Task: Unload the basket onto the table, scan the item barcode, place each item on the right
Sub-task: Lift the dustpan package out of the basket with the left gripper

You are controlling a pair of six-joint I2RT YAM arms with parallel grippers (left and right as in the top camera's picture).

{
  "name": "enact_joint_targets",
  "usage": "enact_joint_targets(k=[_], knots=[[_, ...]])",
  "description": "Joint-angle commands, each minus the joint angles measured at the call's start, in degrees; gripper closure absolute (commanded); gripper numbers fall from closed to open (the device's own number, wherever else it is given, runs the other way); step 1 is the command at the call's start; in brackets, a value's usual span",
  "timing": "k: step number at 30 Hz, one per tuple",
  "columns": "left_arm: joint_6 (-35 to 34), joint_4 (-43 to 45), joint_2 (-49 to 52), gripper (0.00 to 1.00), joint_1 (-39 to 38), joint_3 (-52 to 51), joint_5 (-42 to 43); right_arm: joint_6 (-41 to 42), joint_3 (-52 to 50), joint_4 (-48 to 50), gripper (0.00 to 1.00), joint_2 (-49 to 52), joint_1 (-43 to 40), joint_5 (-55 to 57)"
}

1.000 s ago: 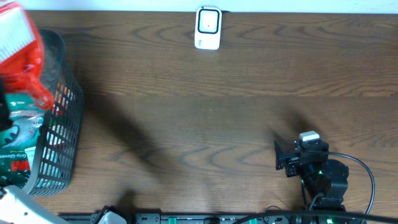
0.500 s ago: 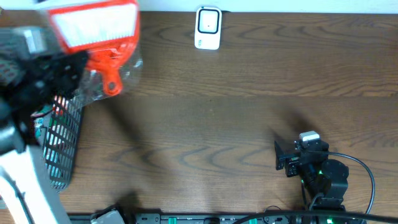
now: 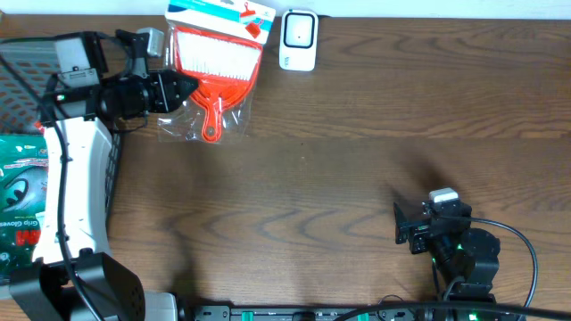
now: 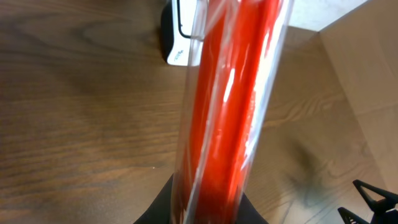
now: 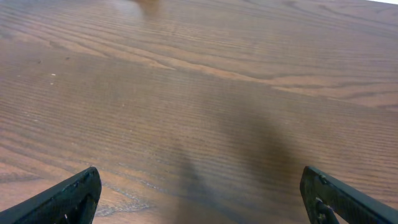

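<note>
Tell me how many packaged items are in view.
2: a red dustpan held up beside the scanner, and a green glove pack in the basket at left. The arm may hide others.

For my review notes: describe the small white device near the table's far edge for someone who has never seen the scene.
On the brown wooden table, follow the far edge to about its middle. Just right of the red brush in clear wrap that the left end effector holds sits the white device. It alone is a white rounded block with a dark-outlined window.
</note>
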Motion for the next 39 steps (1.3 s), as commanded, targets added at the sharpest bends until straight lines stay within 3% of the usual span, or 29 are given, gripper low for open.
enact_joint_targets(k=[1,5,9,16,26,39], knots=[[1.77,0.28,-1.73,0.93,-0.48,-0.04,0.44,0.35,0.02,0.09,0.01,-0.02,-0.15,-0.22],[1.73,-0.83,-3.61,0.92,-0.63,-0.04,-3.85,0.33,0.02,0.11,0.01,-0.02,-0.15,-0.2],[3.21,-4.31,-6.93,0.93,-2.93,-0.04,-13.77,0.35,0.02,0.11,0.01,-0.02,-0.15,0.2],[4.33,-7.87,-11.96,0.92,-13.84,-0.04,-37.35,0.35,0.02,0.28,0.01,-0.02,-0.15,0.2],[3.82,-9.01,-10.51,0.93,-31.01,-0.13,-71.32,0.35,0.02,0.55,0.01,-0.02,-0.15,0.17],[3.8,-8.94,-9.75,0.92,-44.74,-1.33,-91.84,0.33,0.02,0.61,0.01,-0.02,-0.15,0.17]])
